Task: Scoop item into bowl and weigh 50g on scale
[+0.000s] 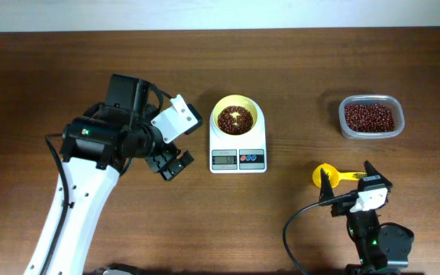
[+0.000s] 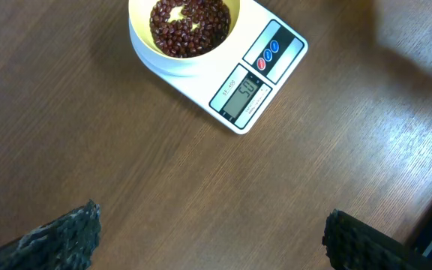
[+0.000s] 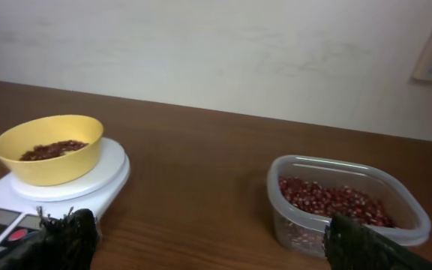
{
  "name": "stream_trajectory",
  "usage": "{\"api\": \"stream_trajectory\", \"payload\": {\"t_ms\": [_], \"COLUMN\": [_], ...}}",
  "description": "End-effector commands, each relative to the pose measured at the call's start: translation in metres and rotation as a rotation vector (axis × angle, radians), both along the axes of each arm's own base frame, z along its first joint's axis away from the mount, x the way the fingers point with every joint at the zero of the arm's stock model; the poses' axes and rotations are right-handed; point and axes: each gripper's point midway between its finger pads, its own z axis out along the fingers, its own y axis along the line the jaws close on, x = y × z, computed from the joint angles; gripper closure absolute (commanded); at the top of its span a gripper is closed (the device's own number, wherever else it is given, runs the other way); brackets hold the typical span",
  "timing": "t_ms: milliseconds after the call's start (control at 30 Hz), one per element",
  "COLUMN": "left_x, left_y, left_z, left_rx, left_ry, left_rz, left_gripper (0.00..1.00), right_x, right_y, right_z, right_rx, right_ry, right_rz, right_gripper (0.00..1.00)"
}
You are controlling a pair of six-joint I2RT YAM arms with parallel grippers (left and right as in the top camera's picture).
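Observation:
The pale yellow bowl (image 1: 255, 114) stands on the white scale (image 1: 237, 159) and holds a small heap of dark reddish-brown beans (image 1: 234, 119). In the left wrist view the bowl (image 2: 139, 39), its beans (image 2: 190, 21) and the scale (image 2: 276, 46) show, and the display appears to read 50. My left gripper (image 1: 171, 164) is open and empty, left of the scale, over bare wood (image 2: 212, 241). My right gripper (image 1: 349, 180) is open and empty, low at the front right (image 3: 212, 244). The right wrist view shows the bowl (image 3: 51, 159) and scale (image 3: 96, 186).
A clear plastic tub (image 1: 370, 117) with more beans stands at the back right, also in the right wrist view (image 3: 351, 202). A bright yellow scoop (image 1: 325, 174) lies on the table by the right gripper's fingers. A wall rises behind the table.

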Motion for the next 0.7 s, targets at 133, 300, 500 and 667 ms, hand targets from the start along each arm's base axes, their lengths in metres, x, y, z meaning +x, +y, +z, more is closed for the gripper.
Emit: {"api": "stream_trajectory", "payload": {"t_ms": [133,300,500,667], "left_x": [-0.0008,-0.0008,-0.0008,-0.0008], "left_y": [-0.0002,-0.0002,-0.0002,-0.0002], "left_z": [0.0009,0.0009,0.0009,0.0009], "left_rx": [0.002,0.002,0.002,0.002], "left_ry": [-0.005,-0.005,-0.005,-0.005], "left_rz": [-0.008,-0.008,-0.008,-0.008], "left_gripper": [0.01,0.01,0.01,0.01], "right_x": [0.0000,0.0000,0.0001,0.0002], "right_y": [-0.0061,-0.0062,-0.0077,-0.0085], "right_z": [-0.0023,-0.0027,-0.0033,-0.0033], "right_rx": [0.003,0.003,0.005,0.006], "right_ry": [0.003,0.005,0.007,0.007], "right_rz": [-0.024,-0.025,-0.034,-0.038], "right_gripper": [0.01,0.01,0.01,0.01]}}
